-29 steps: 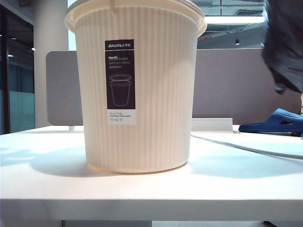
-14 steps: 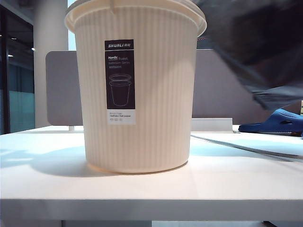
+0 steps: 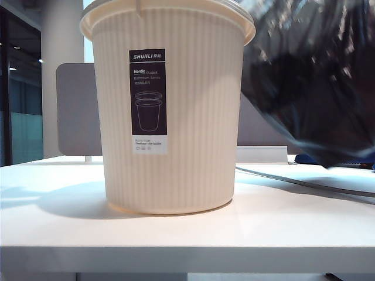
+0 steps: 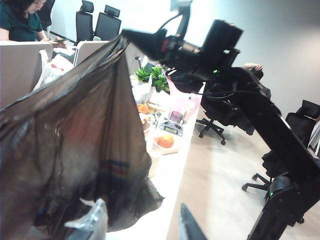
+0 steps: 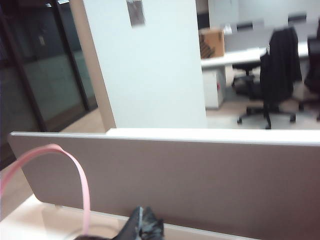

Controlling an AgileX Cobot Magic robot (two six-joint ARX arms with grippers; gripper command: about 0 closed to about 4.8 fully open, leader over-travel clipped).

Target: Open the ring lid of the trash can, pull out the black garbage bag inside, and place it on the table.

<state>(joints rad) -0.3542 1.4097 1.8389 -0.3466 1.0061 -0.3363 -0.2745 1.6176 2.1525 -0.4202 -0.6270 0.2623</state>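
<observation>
Near the surface's [image 3: 176, 234] front edge stands one trash can [image 3: 167, 111]. One black garbage bag [image 3: 310, 82] hangs outside it toward the right edge, pinched in the right gripper [image 4: 131, 36]; one pink ring lid [image 5: 75, 170] shows. Left gripper [image 4: 142, 225] stands apart, empty.

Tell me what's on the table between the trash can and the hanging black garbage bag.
In the exterior view, only bare white table and a thin grey cable lie between the trash can and the black garbage bag, which hangs from the shut right hand.
</observation>
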